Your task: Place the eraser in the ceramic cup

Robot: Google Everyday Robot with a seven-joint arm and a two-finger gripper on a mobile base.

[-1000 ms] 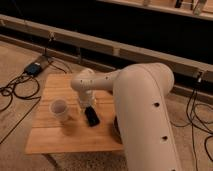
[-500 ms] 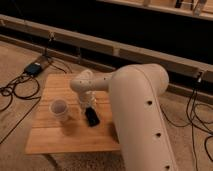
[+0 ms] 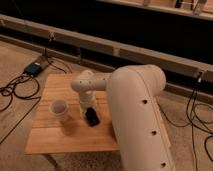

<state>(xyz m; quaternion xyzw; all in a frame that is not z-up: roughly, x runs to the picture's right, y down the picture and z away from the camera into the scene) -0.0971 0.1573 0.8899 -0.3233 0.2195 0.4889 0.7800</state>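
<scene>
Forearm (image 3: 136,112) has swung slightly left across my view since a second ago; eraser (image 3: 92,118) and ceramic cup (image 3: 60,108) unmoved. Gripper (image 3: 85,108) points down over the wooden table (image 3: 55,141), just beside the eraser's upper left and between it and the cup. It is partly open; whether it is closing I cannot tell. Eraser lies flat on the table, right of the upright cup, not in it.

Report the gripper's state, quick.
Gripper: down at the wooden table, right next to the eraser, right of the ceramic cup; partly open; closing or gripping cannot be told.
</scene>
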